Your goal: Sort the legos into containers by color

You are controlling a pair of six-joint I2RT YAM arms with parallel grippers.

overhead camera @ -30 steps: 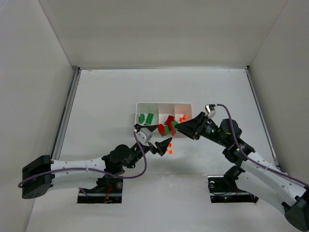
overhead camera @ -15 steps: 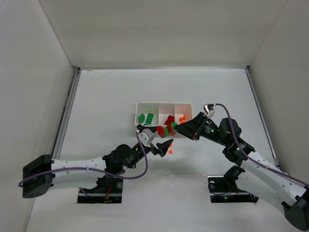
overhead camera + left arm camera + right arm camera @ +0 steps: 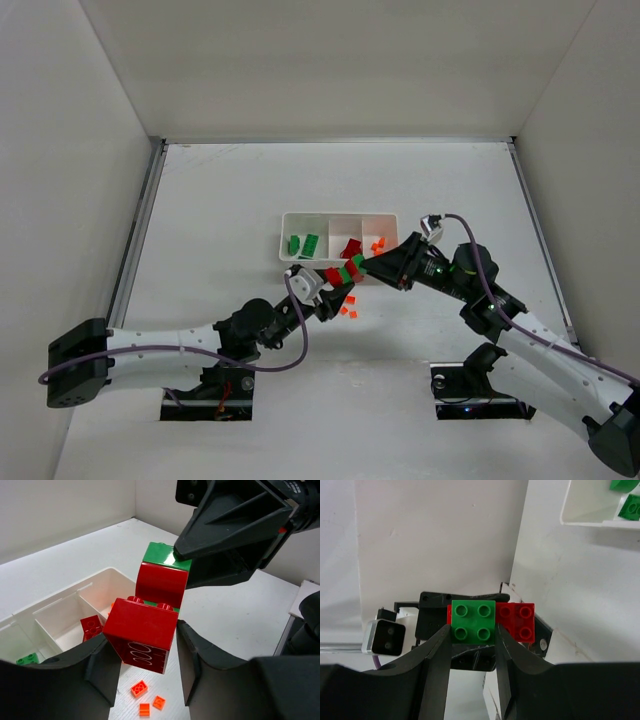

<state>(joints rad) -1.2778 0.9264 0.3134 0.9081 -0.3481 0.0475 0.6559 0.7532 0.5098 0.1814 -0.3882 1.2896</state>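
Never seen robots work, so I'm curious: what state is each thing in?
Left tool, shut on the red brick.
Right tool, shut on the green brick.
Red brick, stacked with the green brick, in mid-air.
Green brick, at the stack's other end.
Tray, partly filled, sorted by colour.
Orange pieces, loose beside the tray.

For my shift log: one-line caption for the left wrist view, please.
Left gripper and right gripper clamp opposite ends of a red-green brick stack; tray behind, orange pieces on table below.

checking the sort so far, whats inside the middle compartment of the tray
A red brick shows in the tray's middle compartment. Its near part is hidden behind the held brick stack.
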